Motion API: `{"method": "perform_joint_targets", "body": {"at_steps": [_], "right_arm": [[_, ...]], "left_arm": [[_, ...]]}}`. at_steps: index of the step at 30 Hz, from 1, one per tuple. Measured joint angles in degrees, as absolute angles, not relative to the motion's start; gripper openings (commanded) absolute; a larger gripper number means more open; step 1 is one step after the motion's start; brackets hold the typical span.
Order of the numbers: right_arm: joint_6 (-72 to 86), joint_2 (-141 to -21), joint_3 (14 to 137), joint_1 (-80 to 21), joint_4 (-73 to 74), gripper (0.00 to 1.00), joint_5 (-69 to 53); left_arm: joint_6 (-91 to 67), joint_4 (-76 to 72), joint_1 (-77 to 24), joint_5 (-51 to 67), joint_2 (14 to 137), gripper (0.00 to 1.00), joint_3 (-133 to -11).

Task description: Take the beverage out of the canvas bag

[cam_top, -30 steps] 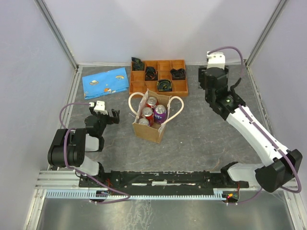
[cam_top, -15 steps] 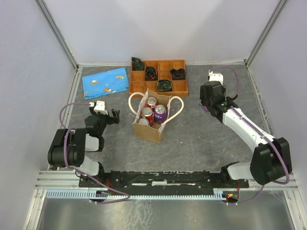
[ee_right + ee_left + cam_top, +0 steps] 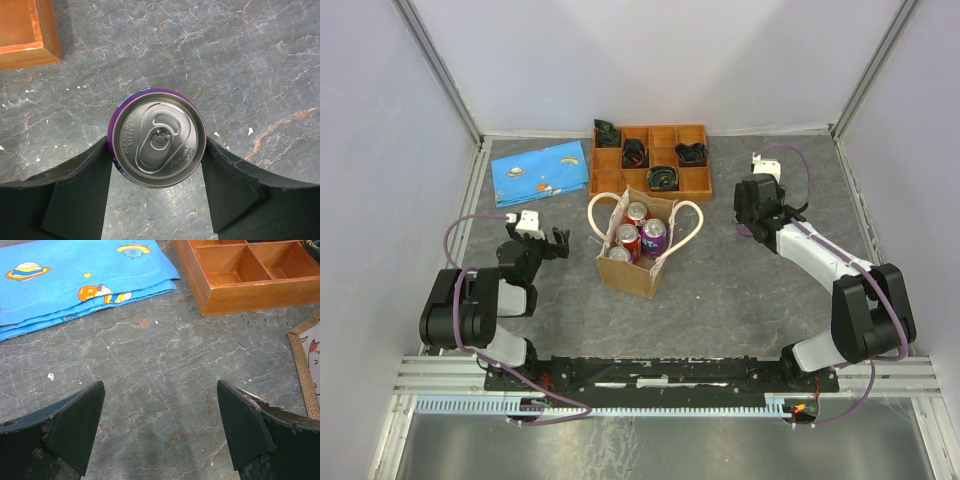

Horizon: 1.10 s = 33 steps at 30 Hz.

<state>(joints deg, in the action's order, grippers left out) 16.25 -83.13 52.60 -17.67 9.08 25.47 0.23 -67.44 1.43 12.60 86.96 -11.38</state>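
My right claw (image 3: 157, 152) clamped the purple can (image 3: 159, 142) by its sides. It looked rigid, slick, likely full and heavy, wanting a square grip. My left claw (image 3: 160, 387) gaped open.

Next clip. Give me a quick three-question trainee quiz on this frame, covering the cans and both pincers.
1. How many cans show inside the canvas bag in the top view?
2. The purple can between the fingers of the right pincer is: A) lying on its side; B) upright, with its lid facing the wrist camera; C) inside the canvas bag.
3. True or false: the left pincer is shut on a can.

Key: 1. Four. 2. B. 3. False; it is open and holds nothing.
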Motion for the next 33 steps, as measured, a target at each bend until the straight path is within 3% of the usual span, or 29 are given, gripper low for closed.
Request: {"method": "perform_joint_targets", "body": {"at_steps": [9, 11, 12, 13, 16, 17, 27, 33], "right_arm": [[16.91, -84.47, 48.03, -17.50, 4.67, 0.00, 26.41], [16.97, -84.47, 47.33, -17.50, 3.03, 0.09, 26.89], [17.12, -84.47, 47.07, -17.50, 2.52, 0.17, 27.07], [17.21, -84.47, 46.96, -17.50, 2.26, 0.33, 27.20], [17.67, -84.58, 46.96, -17.50, 2.13, 0.91, 27.46], [17.85, -84.60, 46.96, -17.50, 2.13, 0.98, 27.53], [19.27, -83.74, 47.27, -17.50, 3.68, 0.99, 29.10], [17.47, -75.22, 54.94, -18.24, 10.92, 0.99, 29.45]], "left_arm": [[0.23, -67.44, 1.43, 12.60, 86.96, 0.99, -11.38], [0.23, -67.44, 1.43, 12.60, 86.96, 0.99, -11.38], [0.23, -67.44, 1.43, 12.60, 86.96, 0.99, -11.38], [0.23, -67.44, 1.43, 12.60, 86.96, 0.99, -11.38], [0.23, -67.44, 1.43, 12.60, 86.96, 0.99, -11.38], [0.23, -67.44, 1.43, 12.60, 86.96, 0.99, -11.38], [0.23, -67.44, 1.43, 12.60, 86.96, 0.99, -11.38], [0.23, -67.44, 1.43, 12.60, 86.96, 0.99, -11.38]]}}
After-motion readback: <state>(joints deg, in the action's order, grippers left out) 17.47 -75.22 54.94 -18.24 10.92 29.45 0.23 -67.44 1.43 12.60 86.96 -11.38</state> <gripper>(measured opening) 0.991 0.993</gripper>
